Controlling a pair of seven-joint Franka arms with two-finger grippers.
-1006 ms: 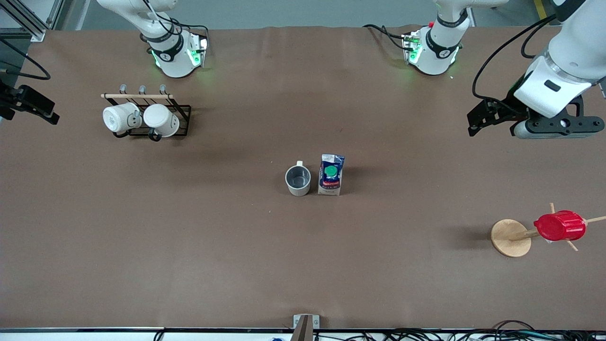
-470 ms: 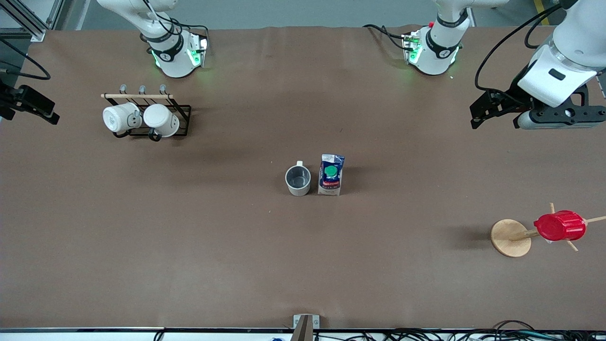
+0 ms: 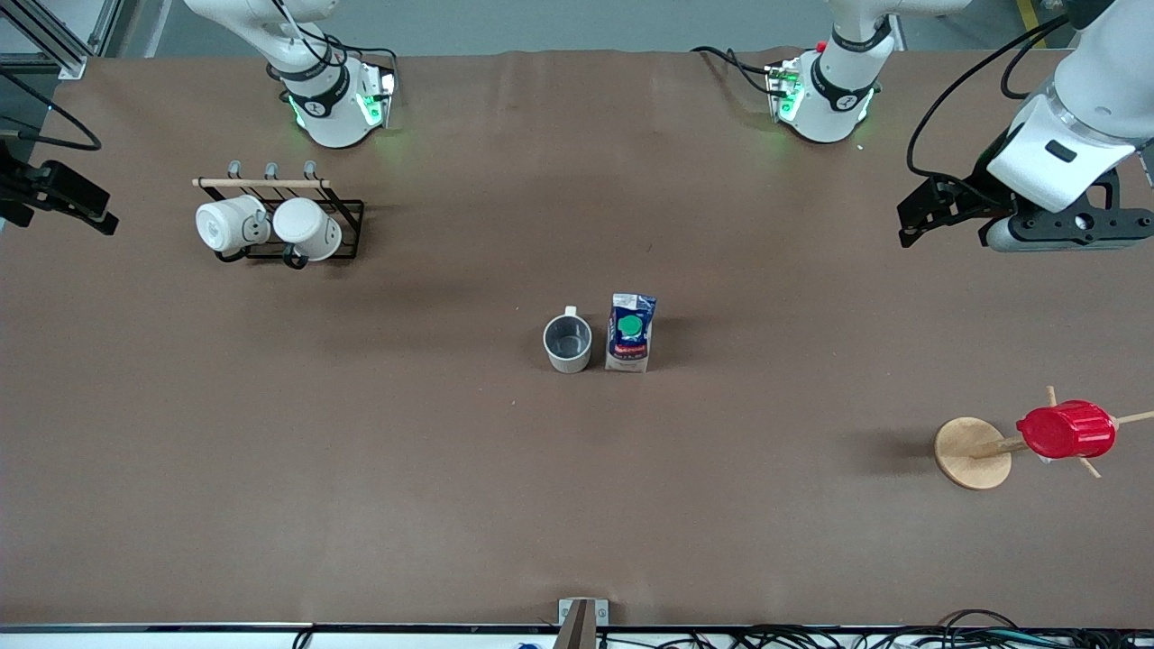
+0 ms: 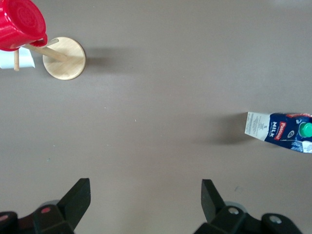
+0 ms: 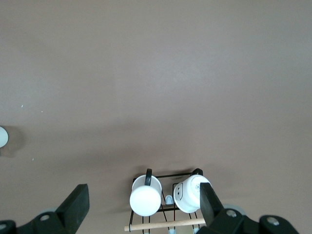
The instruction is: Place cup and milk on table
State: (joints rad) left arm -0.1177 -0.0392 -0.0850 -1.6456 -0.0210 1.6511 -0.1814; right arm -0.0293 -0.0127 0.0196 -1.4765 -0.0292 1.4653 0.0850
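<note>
The cup (image 3: 568,343), off-white with a grey inside, stands upright in the middle of the table (image 3: 433,505). The milk (image 3: 630,332), blue and white with a green cap, stands right beside it toward the left arm's end. Neither is held. My left gripper (image 3: 905,225) hangs open and empty over the table toward the left arm's end. Its wrist view shows the open jaws (image 4: 146,190) over bare table and the milk (image 4: 277,131) farther off. My right gripper (image 3: 86,212) hangs open and empty (image 5: 143,191) over the table's edge at the right arm's end.
A black wire rack (image 3: 347,212) holds two white mugs (image 3: 230,223) near the right arm's base; they also show in the right wrist view (image 5: 145,197). A red ribbed cup (image 3: 1066,430) hangs on a wooden peg stand (image 3: 969,452) toward the left arm's end.
My left gripper has barely moved. The cup and the milk have not moved.
</note>
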